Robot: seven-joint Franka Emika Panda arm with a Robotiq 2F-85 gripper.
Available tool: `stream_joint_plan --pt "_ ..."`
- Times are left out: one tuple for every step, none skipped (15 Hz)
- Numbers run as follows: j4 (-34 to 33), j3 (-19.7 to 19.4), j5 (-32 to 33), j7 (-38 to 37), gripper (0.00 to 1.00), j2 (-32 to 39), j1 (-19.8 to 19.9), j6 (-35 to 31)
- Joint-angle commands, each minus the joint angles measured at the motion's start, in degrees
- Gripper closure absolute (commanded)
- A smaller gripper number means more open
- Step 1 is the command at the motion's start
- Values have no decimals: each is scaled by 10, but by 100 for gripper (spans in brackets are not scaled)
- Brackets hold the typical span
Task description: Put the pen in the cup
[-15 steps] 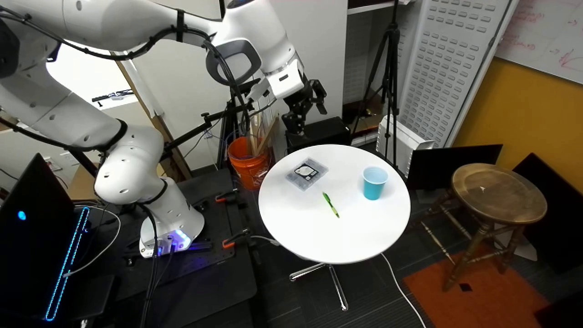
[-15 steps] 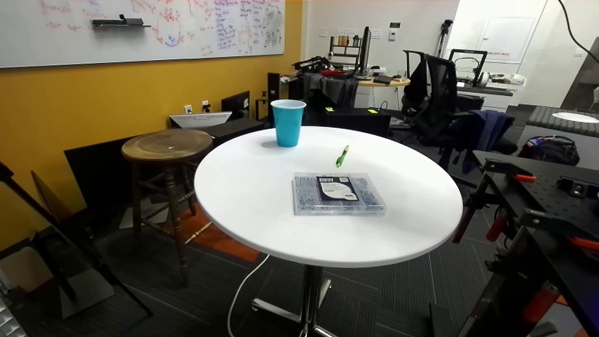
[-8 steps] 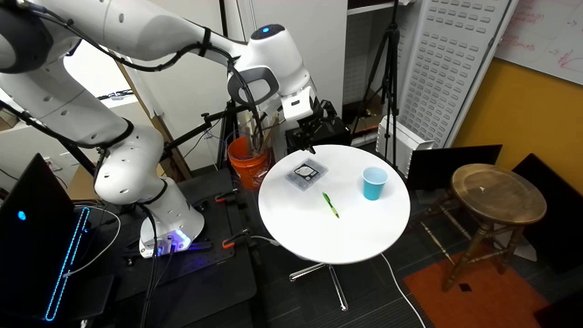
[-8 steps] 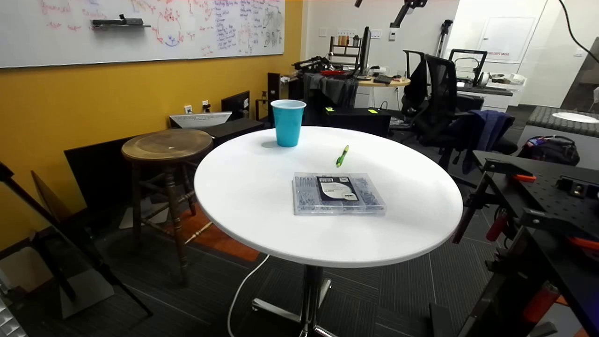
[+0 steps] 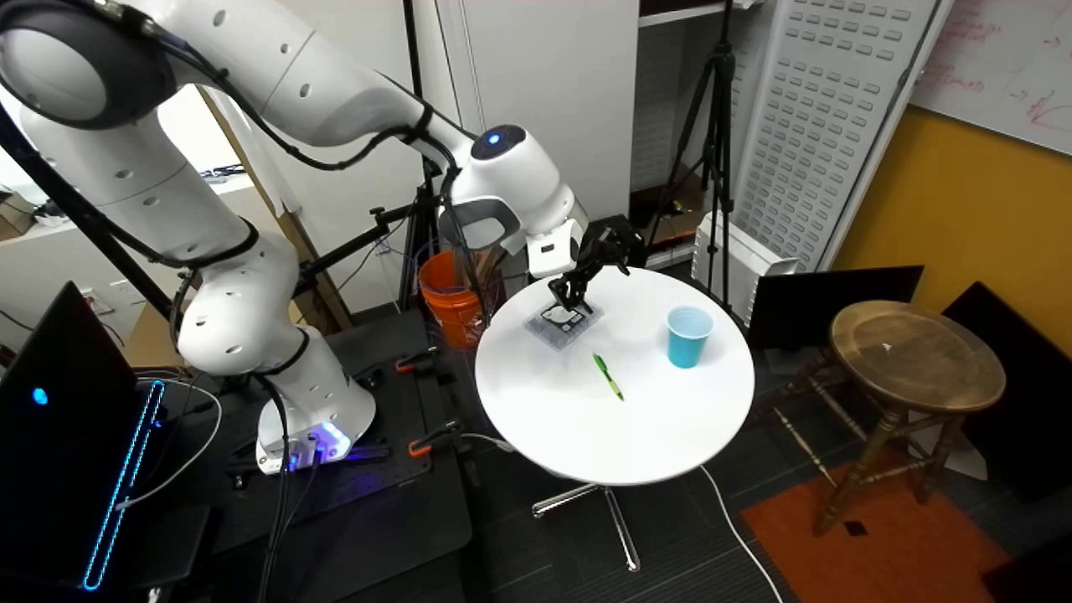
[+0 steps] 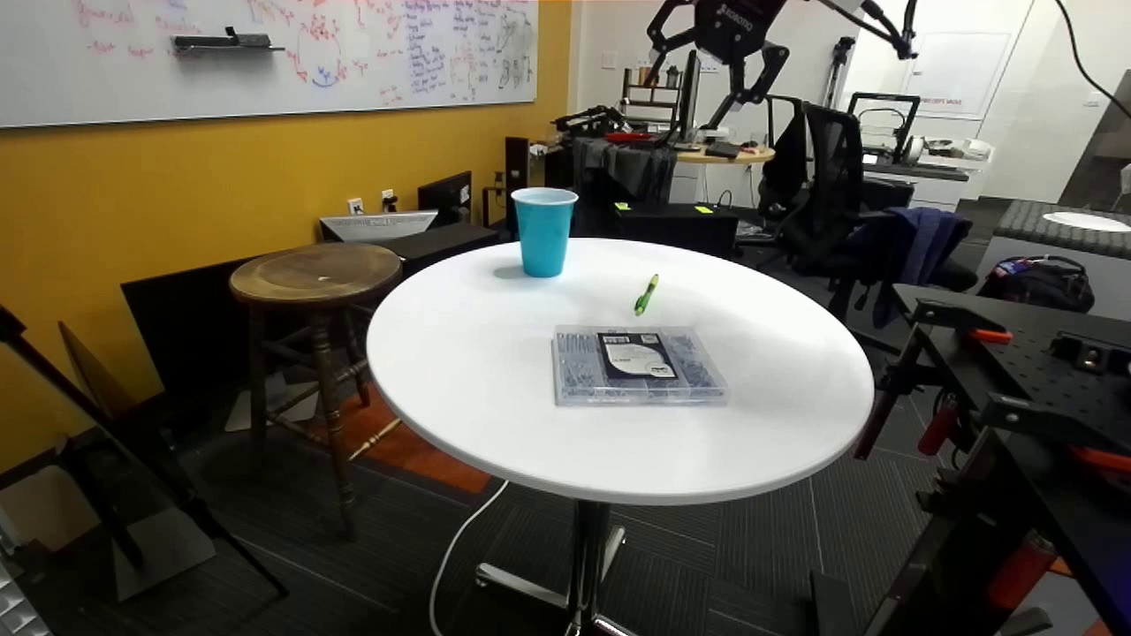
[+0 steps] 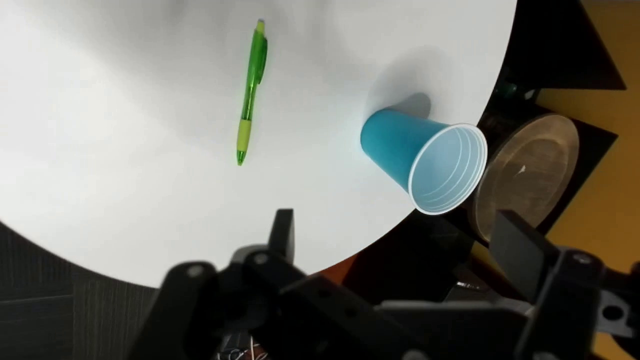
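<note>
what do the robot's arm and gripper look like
The arm is white and rounded, with dark grey joint sections, a strapped-on black cable and a blue light near its end. The gripper is black, with jointed fingers and white ROBOTIQ lettering.

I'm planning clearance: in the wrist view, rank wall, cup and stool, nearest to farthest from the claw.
1. Cup: on the table, closest to the claw.
2. Stool: past the table's edge.
3. Wall: picture right, behind both.
</note>
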State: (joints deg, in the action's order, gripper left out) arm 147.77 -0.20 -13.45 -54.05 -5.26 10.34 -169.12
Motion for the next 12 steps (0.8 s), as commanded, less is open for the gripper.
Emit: stream_joint_plan --pt "-6 -6 -98 51 0 51 -28 -47" --pt "-9 -2 -115 60 0 63 -26 -43" --pt "-16 1 -150 83 0 74 -28 -32" --pt "-21 2 -167 92 0 80 -24 -16" --pt "-28 4 -189 107 0 89 -20 -7" --pt "-38 4 -207 118 0 102 -15 -3" --pt "-47 4 -224 128 0 113 -11 0" --pt "-56 2 -231 131 0 127 -6 -1" --pt "-69 2 -242 137 0 142 0 0" --pt "-81 0 -244 133 0 159 5 1" --pt "-93 -3 -239 127 0 176 11 4" --pt "-103 -6 -232 119 0 192 16 8"
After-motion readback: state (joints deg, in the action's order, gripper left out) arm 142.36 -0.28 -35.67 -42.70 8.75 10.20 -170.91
